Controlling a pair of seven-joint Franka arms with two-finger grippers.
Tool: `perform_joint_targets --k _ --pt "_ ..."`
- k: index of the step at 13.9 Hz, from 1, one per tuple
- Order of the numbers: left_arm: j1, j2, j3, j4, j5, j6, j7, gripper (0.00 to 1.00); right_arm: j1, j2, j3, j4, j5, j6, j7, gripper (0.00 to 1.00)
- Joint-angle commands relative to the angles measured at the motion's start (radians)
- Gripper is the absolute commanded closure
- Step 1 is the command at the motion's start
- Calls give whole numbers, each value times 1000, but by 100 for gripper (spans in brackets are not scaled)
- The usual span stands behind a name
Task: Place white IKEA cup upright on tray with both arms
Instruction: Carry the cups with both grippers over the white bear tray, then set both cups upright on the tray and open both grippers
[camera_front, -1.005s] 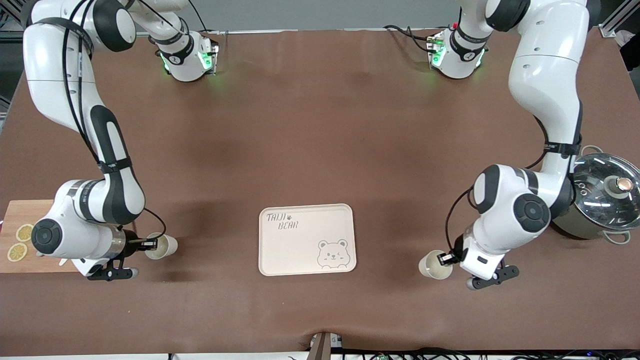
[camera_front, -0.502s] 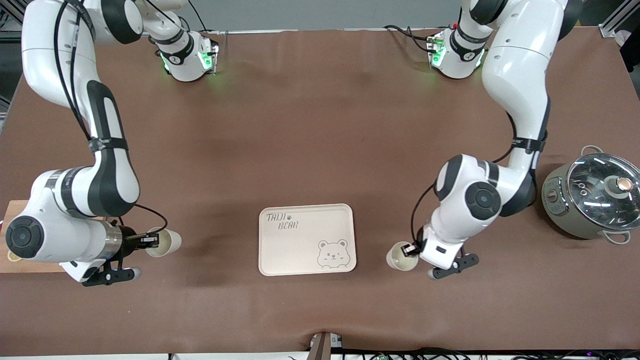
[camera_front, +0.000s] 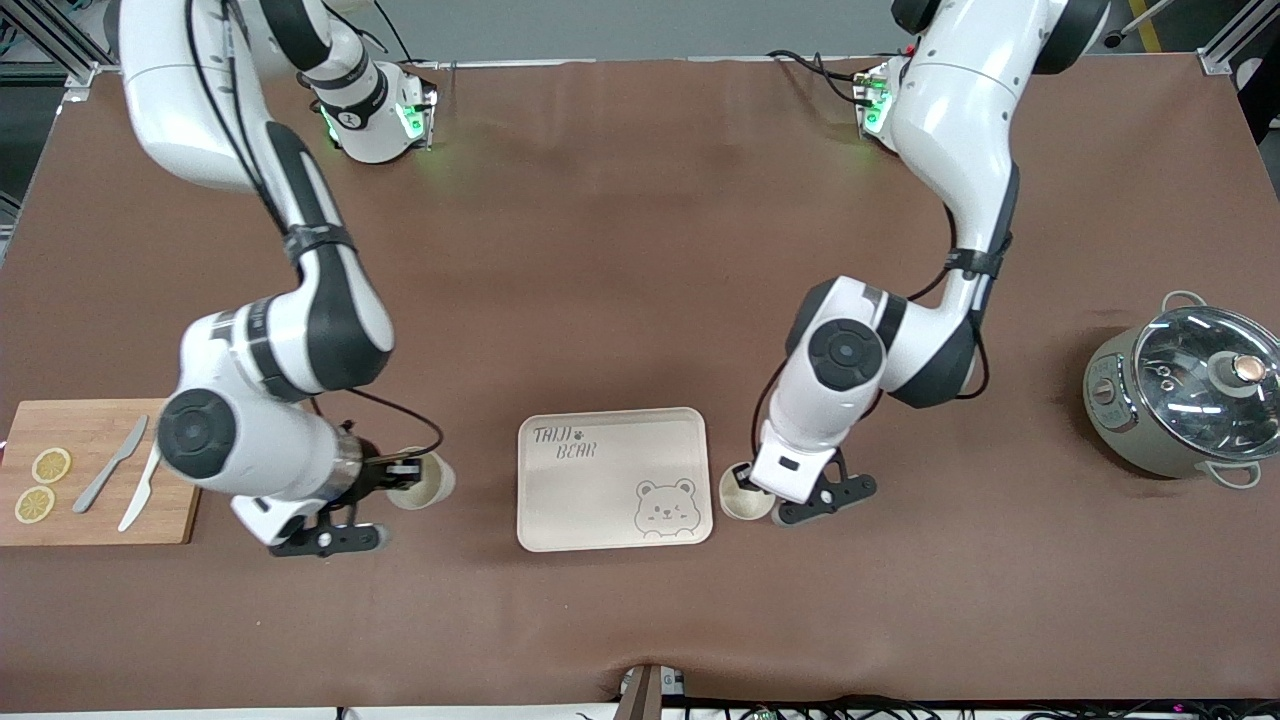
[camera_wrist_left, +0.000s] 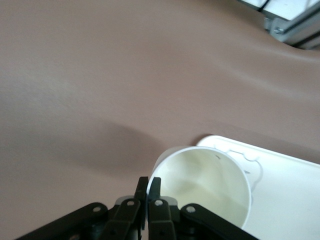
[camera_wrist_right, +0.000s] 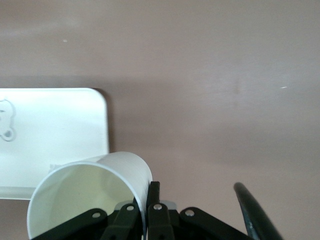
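The cream tray (camera_front: 612, 455) with the bear drawing lies mid-table, near the front camera. My left gripper (camera_front: 741, 476) is shut on the rim of a white cup (camera_front: 742, 500), held close beside the tray's edge toward the left arm's end. In the left wrist view the gripper (camera_wrist_left: 148, 186) pinches the cup's wall (camera_wrist_left: 210, 182) next to the tray (camera_wrist_left: 292, 200). My right gripper (camera_front: 404, 470) is shut on a second white cup (camera_front: 425, 482), tilted, toward the right arm's end of the tray. In the right wrist view the gripper (camera_wrist_right: 149, 192) grips that cup (camera_wrist_right: 85, 195) near the tray (camera_wrist_right: 50, 125).
A wooden cutting board (camera_front: 90, 425) with lemon slices and two knives lies at the right arm's end of the table. A steel pot with a glass lid (camera_front: 1190, 400) stands at the left arm's end. Brown cloth covers the table.
Both arms have carried their cups inward toward the tray. The left one's cup now sits right beside the tray's edge, and the right arm has uncovered the cutting board.
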Motion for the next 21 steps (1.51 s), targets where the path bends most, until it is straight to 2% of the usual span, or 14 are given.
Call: perform_joint_targets --k 1,7,12,21 --pt "-37 2 21 22 17 -20 -44 100 51 4 -7 12 5 40 111 100" --pt "-80 32 18 40 15 0 -92 100 155 42 -10 -9 2 198 300 100" --pt "-110 78 16 53 14 53 -123 100 169 61 -12 -126 -7 365 300 100" --pt "-137 134 13 53 12 115 -136 100 181 144 -12 -129 -7 444 300 100"
